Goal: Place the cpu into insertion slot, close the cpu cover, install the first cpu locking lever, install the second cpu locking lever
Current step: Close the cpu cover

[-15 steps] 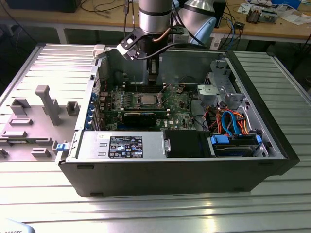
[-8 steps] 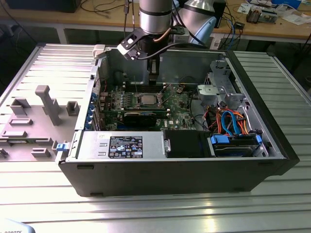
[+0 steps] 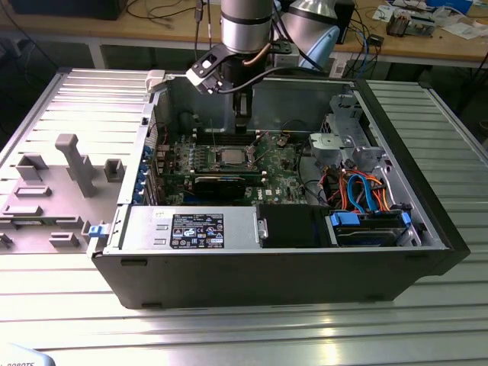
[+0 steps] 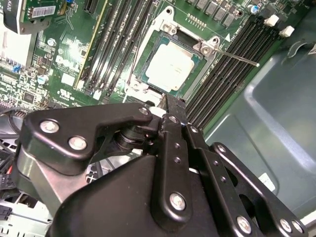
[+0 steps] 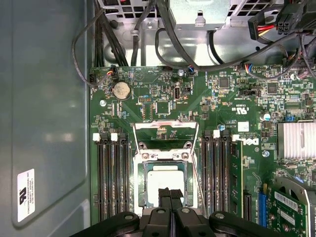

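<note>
**A:** Where is the cpu?

**B:** The cpu lies flat in the insertion slot, silver top up in both wrist views. The slot sits on the green board between two banks of memory slots. In the exterior view the cpu is a pale square near the middle of the board, inside the open computer case, which lies on a ribbed metal table.

**A:** And the cpu cover?

**B:** It is not down. In the first wrist view the cpu cover is swung back on its hinge edge, clear of the chip, with green board showing through its square cut-out.

**A:** Any lever latched?

**B:** In the second wrist view a thin metal lever juts from a corner of the slot out across the memory slots, unhooked.

**A:** What about the gripper?

**B:** The gripper hangs over the slot, above the cpu. Its two black fingers are pressed together tip to tip with nothing between them. I cannot tell whether the tips touch the chip. In the exterior view the arm reaches down into the case near its far wall.
</note>
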You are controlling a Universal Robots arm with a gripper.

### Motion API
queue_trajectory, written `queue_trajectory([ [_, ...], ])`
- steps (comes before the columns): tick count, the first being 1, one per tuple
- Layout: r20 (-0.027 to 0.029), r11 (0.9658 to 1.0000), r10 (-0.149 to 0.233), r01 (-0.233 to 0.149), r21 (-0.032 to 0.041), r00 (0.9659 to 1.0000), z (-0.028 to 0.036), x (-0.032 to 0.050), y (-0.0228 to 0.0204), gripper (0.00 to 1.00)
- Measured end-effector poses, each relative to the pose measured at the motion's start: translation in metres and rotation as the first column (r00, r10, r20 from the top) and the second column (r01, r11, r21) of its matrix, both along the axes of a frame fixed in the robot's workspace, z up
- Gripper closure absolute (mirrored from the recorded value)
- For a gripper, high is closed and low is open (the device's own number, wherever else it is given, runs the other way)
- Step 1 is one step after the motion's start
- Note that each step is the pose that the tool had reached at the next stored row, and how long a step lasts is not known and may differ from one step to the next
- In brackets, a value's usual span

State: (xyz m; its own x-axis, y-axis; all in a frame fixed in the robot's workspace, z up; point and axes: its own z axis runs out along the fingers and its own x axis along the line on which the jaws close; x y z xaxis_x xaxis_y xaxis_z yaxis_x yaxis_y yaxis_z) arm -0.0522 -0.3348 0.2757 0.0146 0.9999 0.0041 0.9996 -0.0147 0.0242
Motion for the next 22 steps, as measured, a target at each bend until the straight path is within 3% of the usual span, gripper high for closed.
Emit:
queue_trajectory([
  [6,-0.0001,1.0000,0.000,0.000,-0.0001,1.0000,0.0014,0.0005,-0.0001,0.89],
  [18,0.0000,1.0000,0.000,0.000,-0.0001,1.0000,0.0014,0.0190,0.0000,0.89],
  [19,0.0000,1.0000,0.000,0.000,0.0000,1.0000,0.0014,0.0242,-0.0001,0.89],
  [22,0.0000,1.0000,0.000,0.000,-0.0001,1.0000,0.0014,0.0293,0.0000,0.89],
])
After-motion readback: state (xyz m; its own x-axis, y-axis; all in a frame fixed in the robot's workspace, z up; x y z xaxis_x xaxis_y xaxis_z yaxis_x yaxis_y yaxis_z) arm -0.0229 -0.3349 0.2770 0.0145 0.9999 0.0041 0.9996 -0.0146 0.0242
